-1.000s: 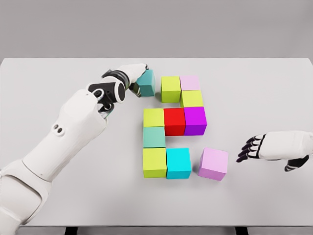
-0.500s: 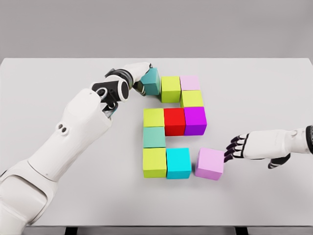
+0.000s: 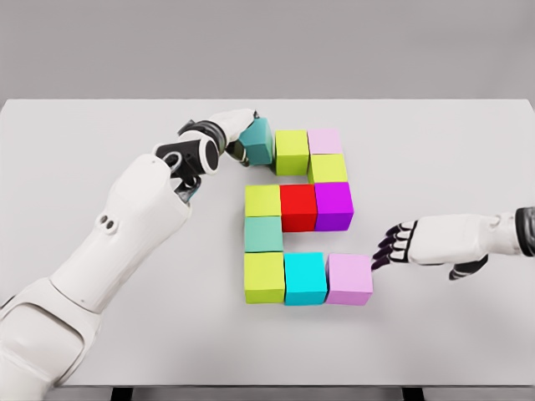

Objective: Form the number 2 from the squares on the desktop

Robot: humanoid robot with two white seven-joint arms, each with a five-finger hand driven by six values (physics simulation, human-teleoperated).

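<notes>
Head view, the only one. Nearly done, by the look of it: bottom row reads lime cube (image 3: 264,277), cyan cube (image 3: 305,278), lilac cube (image 3: 349,279), all touching side by side. Above the lime one, a sage-green cube (image 3: 263,234), then a yellow-green cube (image 3: 262,200) starting the middle row with the red cube (image 3: 298,207) and purple cube (image 3: 333,205). At 12 o'clock from the purple one, a lime-yellow cube (image 3: 328,169), topped by a pale pink cube (image 3: 325,141), with an olive-green cube (image 3: 292,151) to its 9 o'clock.

Left to finish: the teal cube (image 3: 258,140), sitting tilted at the top row's 9 o'clock end, seemingly not yet square with its neighbour.

Left hand (image 3: 232,134) pressed against the teal cube's 9 o'clock side; finger state impossible to tell. Right hand (image 3: 399,245) at 3 o'clock of the lilac cube, fingers relaxed and apart, tips at or just off its side, gripping nothing.

White table (image 3: 451,150) otherwise bare; nothing blocking the last nudge.
</notes>
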